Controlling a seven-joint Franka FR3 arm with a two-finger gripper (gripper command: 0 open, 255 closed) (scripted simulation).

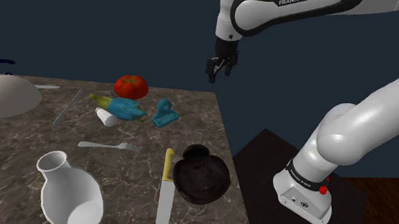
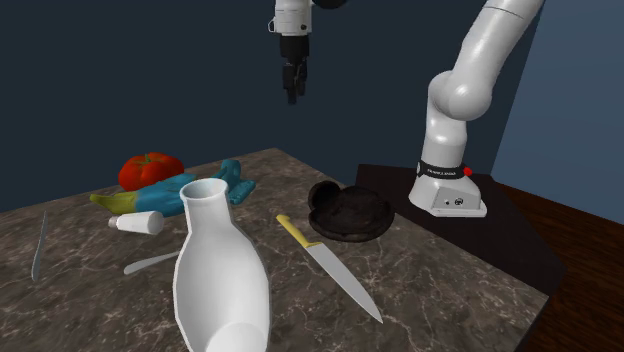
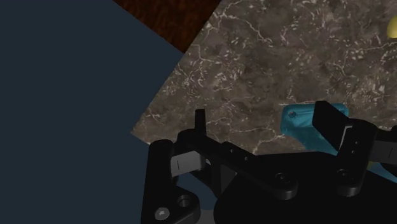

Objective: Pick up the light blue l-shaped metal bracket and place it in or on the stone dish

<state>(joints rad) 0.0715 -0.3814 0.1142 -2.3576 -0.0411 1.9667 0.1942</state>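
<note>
— Where does the bracket (image 1: 165,114) lie?
— Far on the table (image 1: 12,151), right of the tomato (image 1: 130,86); the dark dish (image 1: 217,193) sits nearer. The gripper (image 1: 221,65) hangs well above, fingers wide apart, empty.
— How should it handle?
— Probably stiff, light, slick (the task calls it metal); best pinched across one flat leg

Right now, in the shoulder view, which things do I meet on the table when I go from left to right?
From the left: kettle → vase → tomato → bracket → dish.
</note>
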